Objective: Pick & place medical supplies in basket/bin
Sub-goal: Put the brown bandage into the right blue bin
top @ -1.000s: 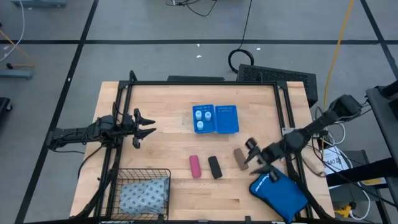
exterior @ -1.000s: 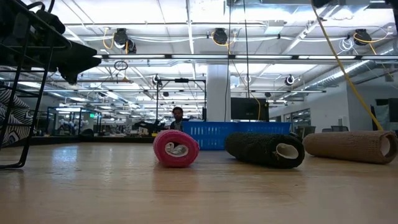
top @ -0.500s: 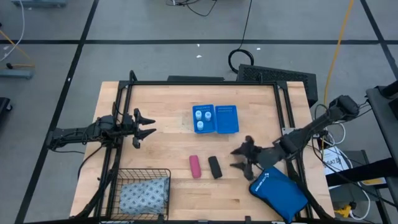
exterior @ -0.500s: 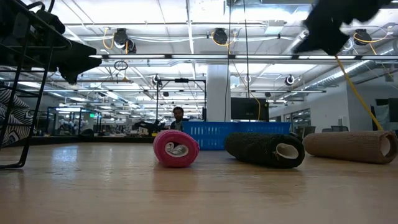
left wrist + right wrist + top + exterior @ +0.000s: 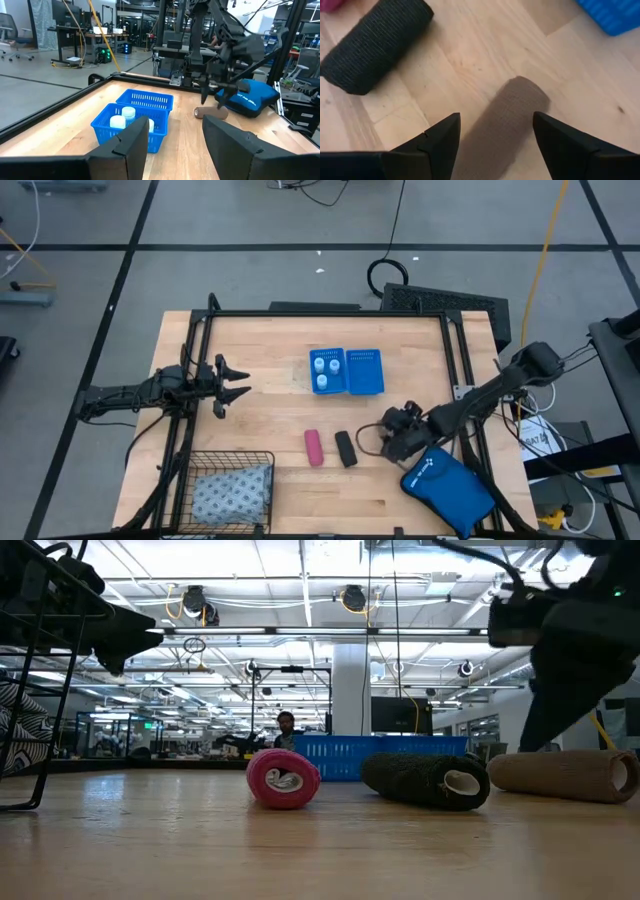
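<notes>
High view, and we are reading the table from left to right. We are seeing the left gripper [image 5: 238, 386] hovering over the left part of the table [image 5: 270, 350], well apart from every supply; its fingers [image 5: 132, 145] are standing partly spread and are gripping nothing. Near the front left corner the black wire basket [image 5: 225, 485] is holding the grey-blue dotted pack [image 5: 232, 492]. Toward the middle, the small blue tray [image 5: 347, 371] is sitting with three white vials [image 5: 325, 370] in its left compartment, while its right compartment is showing only its perforated floor. In front of the tray, the pink roll [image 5: 313, 447] and the black roll [image 5: 345, 448] are lying side by side, near each other but apart. Just right of them, we are finding the right gripper [image 5: 392, 442] poised directly above the brown roll [image 5: 512, 120]; its fingers [image 5: 440, 142] are spread wide to either side of the roll, and we are seeing no contact between them. Touching that gripper's near side from above, the large blue zip pouch [image 5: 450, 488] is lying at the front right of the table. In the low view the brown roll [image 5: 565, 776] is resting flat on the wood.
</notes>
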### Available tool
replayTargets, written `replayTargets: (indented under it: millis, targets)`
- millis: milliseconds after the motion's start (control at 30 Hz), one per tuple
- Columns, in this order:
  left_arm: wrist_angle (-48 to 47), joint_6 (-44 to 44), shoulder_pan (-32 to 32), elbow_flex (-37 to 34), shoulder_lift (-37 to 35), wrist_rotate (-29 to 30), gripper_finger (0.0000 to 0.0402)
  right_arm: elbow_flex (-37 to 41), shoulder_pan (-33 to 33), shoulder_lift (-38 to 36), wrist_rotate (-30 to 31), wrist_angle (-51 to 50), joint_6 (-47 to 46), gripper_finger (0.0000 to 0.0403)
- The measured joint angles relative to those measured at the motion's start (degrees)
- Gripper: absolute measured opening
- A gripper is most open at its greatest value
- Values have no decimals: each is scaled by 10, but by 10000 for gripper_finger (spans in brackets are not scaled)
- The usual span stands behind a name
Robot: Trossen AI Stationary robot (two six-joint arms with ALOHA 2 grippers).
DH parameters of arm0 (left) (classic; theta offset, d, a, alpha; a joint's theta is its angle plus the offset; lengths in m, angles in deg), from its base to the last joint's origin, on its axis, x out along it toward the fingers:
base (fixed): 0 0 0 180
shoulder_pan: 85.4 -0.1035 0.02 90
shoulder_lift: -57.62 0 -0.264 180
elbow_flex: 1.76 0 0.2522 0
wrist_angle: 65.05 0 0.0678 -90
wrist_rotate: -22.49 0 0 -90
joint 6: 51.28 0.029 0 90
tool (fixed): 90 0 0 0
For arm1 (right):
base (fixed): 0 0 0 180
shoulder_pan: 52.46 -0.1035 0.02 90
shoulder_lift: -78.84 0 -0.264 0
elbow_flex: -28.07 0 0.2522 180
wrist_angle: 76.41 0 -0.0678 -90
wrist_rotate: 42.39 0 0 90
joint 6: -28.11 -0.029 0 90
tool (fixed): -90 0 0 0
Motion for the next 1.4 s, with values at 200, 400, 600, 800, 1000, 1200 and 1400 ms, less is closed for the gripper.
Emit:
replayTargets:
  millis: [200,400,600,800,1000,1200,1400]
  targets:
    - [0,0,0,0,0,0,180,-2,9,47,-28,28,5,238]
    - [0,0,0,0,0,0,179,-3,10,57,-41,12,-20,238]
    - [0,0,0,0,0,0,193,2,17,62,-60,-64,-72,237]
    - [1,0,0,0,1,0,208,0,35,60,-57,-125,-130,237]
    - [1,0,0,0,2,0,203,0,40,59,-61,-112,-99,230]
    - [1,0,0,0,1,0,188,0,50,41,-87,-107,-95,189]
    - [1,0,0,0,1,0,177,0,63,-11,-89,-73,-56,144]
